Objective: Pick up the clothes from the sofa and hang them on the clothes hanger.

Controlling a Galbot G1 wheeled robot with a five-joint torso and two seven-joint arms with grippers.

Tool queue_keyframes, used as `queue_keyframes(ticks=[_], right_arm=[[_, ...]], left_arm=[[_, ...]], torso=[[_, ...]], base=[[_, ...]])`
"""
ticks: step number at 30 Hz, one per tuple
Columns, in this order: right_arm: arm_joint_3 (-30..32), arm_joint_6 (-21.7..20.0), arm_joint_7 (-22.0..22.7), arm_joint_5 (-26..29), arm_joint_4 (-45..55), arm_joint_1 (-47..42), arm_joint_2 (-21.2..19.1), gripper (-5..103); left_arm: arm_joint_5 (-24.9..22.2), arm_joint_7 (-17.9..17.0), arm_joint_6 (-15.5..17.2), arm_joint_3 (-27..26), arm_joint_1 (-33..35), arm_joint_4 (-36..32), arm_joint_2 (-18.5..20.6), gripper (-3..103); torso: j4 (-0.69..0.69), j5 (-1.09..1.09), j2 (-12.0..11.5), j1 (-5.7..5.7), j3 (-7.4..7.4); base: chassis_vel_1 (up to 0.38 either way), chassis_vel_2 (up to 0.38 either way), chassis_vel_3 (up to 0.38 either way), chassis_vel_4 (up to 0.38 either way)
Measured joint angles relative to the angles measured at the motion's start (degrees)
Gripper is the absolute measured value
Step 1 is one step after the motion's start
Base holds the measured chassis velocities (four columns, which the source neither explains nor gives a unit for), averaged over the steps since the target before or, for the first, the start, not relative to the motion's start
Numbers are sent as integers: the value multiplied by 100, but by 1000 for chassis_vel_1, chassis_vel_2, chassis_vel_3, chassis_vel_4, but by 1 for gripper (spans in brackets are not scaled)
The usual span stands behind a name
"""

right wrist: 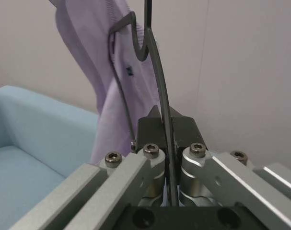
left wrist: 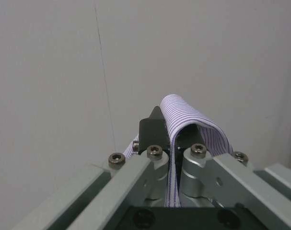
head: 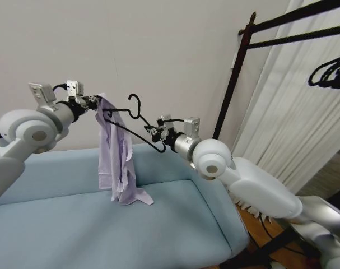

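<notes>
A lilac striped shirt [head: 115, 159] hangs in the air above the light blue sofa [head: 74, 224], its hem trailing on the seat. My left gripper [head: 96, 103] is shut on its top edge; a fold of the striped cloth [left wrist: 183, 117] loops over the fingers [left wrist: 152, 132]. A black wire hanger [head: 133, 120] runs from the shirt's top towards my right gripper [head: 157, 134], which is shut on the hanger's upper wire. One end of the hanger is inside the shirt [right wrist: 107, 62]. The hook points up.
A dark clothes rack [head: 242, 61] with two bars stands at the right, beside a white curtain [head: 304, 112]. Another black hanger [head: 329, 73] hangs near it. A plain wall is behind the sofa. Wooden floor [head: 265, 235] shows right of the sofa.
</notes>
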Motion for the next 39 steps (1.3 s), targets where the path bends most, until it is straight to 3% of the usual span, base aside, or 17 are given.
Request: queue_keyframes(ticks=[11,30,39], right_arm=[[-54,51,134,25,-287,363,454,2],[13,-48,229,29,-351,235,-117,2],[11,28,185,40,-346,377,52,2]], left_arm=[[437,-205,-82,-414,742,-435,222,1],[801,-383,-111,-255,193,110,19,1],[813,-361,-104,-167,183,-28,-39,1]], torso=[[1,-2,0,-1,-1],[0,0,0,0,0],[0,0,0,0,0]], base=[[0,0,0,0],[0,0,0,0],[0,0,0,0]])
